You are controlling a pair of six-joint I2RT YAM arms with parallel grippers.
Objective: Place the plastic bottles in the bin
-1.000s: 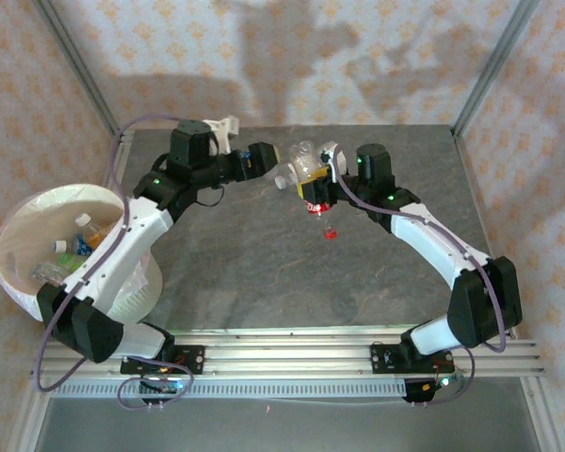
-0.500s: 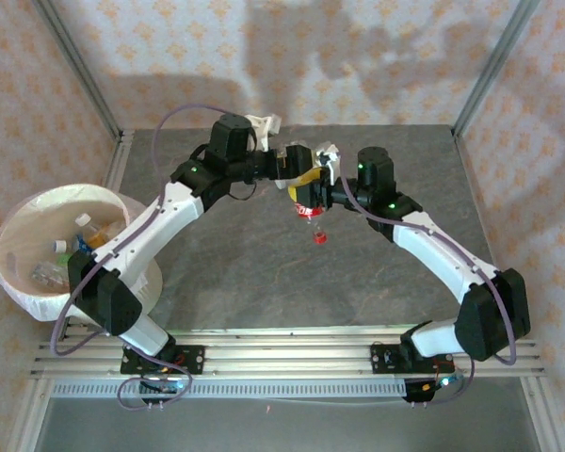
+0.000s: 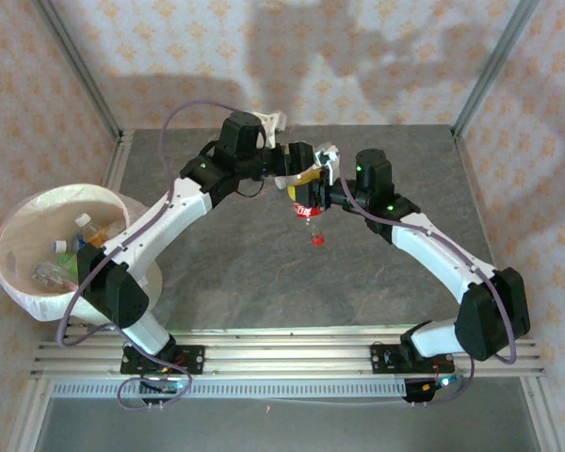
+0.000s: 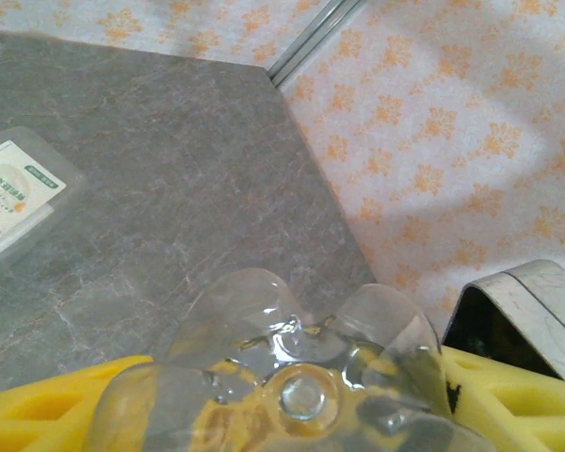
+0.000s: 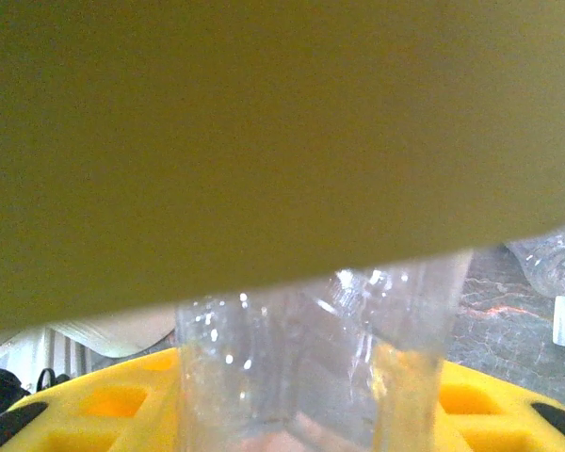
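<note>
at the far middle of the table (image 3: 245, 273), the left gripper (image 3: 299, 172) and the right gripper (image 3: 322, 184) are meeting tip to tip around one clear bottle (image 3: 310, 209) with a red label. its red cap (image 3: 315, 238) is pointing toward the near edge. a second ago the left gripper was standing apart from this bottle, more to the left. now the left arm is reaching further right and the gripper is touching the bottle. the cap is also sitting a little more to the left than before.

in the left wrist view the yellow fingers (image 4: 38, 410) are pressing on both sides of a clear bottle base. in the right wrist view the right fingers (image 5: 104, 395) are pinching a clear bottle body, and a blurred yellowish shape (image 5: 264, 141) is covering the upper part. it is looking like the same bottle in both, but i cannot tell for sure.

the bin (image 3: 24, 231) is standing at the left edge, well apart from the grippers, as before. a few bottles (image 3: 91, 229) are lying inside it, one with an orange label.

a clear plastic box with a white label (image 4: 14, 202) and a bottle with a white cap (image 5: 546, 259) are lying on the table.
</note>
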